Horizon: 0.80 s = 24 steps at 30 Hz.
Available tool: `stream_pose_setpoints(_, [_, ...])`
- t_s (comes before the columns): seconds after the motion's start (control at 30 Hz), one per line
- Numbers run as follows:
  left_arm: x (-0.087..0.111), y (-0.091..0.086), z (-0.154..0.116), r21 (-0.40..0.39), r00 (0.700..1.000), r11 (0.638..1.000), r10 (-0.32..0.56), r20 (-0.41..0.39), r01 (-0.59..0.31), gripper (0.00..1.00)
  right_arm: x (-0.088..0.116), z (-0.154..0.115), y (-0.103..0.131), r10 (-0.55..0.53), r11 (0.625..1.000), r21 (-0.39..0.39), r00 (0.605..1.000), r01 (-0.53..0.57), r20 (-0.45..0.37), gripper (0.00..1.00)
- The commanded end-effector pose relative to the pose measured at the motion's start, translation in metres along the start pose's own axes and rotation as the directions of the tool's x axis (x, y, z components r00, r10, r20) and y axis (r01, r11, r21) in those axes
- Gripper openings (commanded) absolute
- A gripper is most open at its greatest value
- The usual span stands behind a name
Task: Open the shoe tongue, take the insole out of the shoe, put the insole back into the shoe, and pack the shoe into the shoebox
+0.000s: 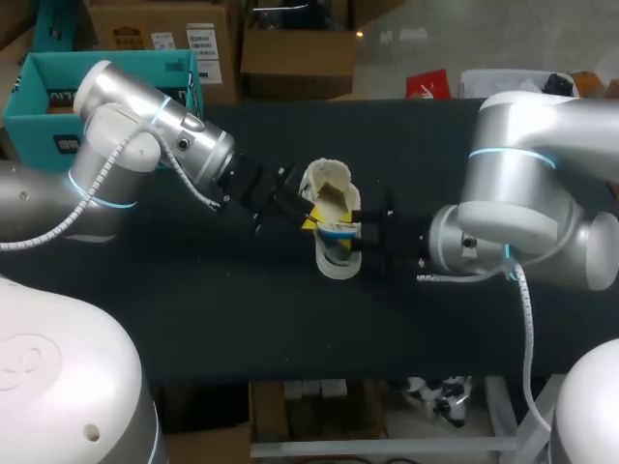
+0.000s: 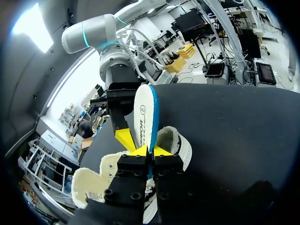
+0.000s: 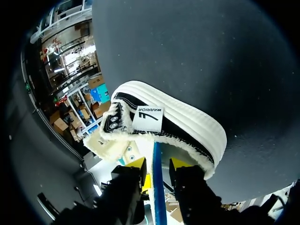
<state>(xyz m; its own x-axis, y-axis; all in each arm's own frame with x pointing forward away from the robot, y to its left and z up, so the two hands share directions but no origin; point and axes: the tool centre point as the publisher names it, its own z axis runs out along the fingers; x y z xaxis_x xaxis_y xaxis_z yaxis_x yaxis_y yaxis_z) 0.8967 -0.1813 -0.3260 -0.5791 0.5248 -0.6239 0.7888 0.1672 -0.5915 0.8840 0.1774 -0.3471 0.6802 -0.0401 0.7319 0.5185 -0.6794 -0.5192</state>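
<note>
Insole (image 2: 143, 117) upright over shoe (image 3: 183, 124); left fingers (image 2: 138, 151) pinch it, right fingers (image 3: 179, 163) straddle loosely.

You look down on the whole table (image 1: 193, 319) from above and behind; your two wrist cameras sit close, facing each other across the shoe (image 1: 327, 184) and insole (image 2: 143, 117).

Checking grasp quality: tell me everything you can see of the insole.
The insole is thin and flat, white with a blue edge and dark print, foam-like. It stands on edge, lower end inside the fleece-lined shoe. The left gripper pinches it between its jaws; the right gripper has its jaws astride the edge, gaps showing.
</note>
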Motion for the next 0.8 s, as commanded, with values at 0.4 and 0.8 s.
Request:
stream_pose_setpoints(0.4, [-0.001,0.009,-0.003,-0.001,1.0,1.0,-0.007,0.004,0.007,0.0,0.004,0.0,0.001,-0.006,1.0,0.026,1.0,0.006,0.009,0.0])
stream_pose_setpoints(0.8, [-0.005,0.006,0.009,0.017,0.999,0.999,-0.048,0.003,0.048,0.0,0.003,0.003,0.003,0.014,0.999,0.041,1.0,-0.014,0.013,0.0])
